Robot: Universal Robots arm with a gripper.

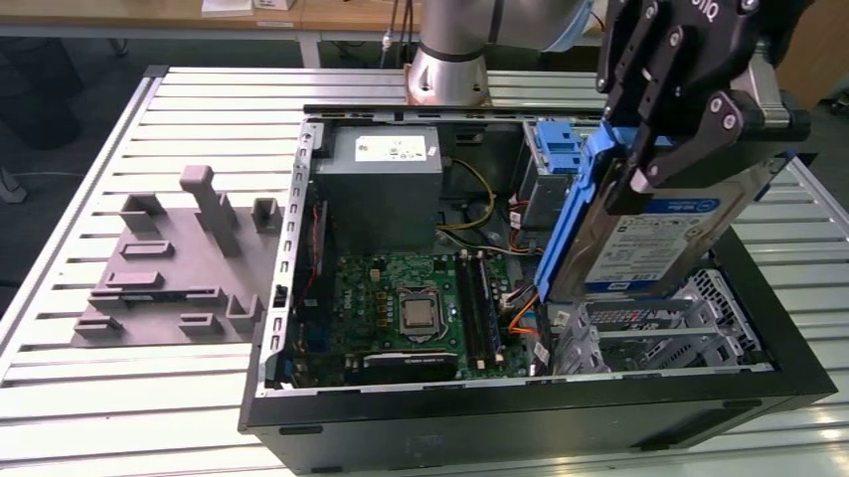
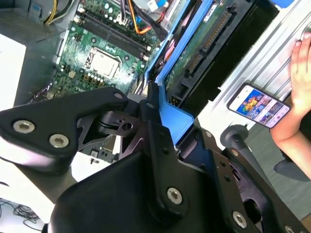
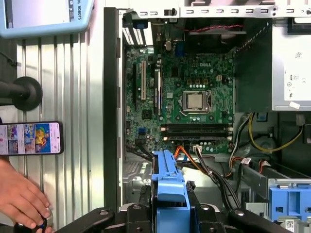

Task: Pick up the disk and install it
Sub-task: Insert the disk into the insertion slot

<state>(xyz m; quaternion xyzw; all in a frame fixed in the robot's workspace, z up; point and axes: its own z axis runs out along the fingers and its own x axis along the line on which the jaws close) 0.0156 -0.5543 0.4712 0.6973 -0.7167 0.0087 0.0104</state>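
Observation:
The disk (image 1: 650, 238), a silver drive with a white-and-blue label in a blue bracket, hangs on edge over the open computer case (image 1: 531, 393), above the metal drive cage (image 1: 663, 328) at the exterior view's right. My gripper (image 1: 677, 149) is shut on its upper end, the black fingers (image 1: 637, 109) clamping the blue frame. In the second wrist view the disk's green circuit side (image 2: 204, 43) points down into the case from my gripper (image 2: 160, 121). In the first wrist view the blue bracket (image 3: 167, 189) stands between the fingers of my gripper (image 3: 167, 206).
Inside the case lie the motherboard (image 1: 412, 308), a grey power supply box (image 1: 385, 189) and another blue bracket (image 1: 558, 149). A grey fixture (image 1: 173, 268) sits on the slatted table at the exterior view's left. A person's hand (image 3: 22, 194) and a phone (image 3: 31, 138) rest beside the case.

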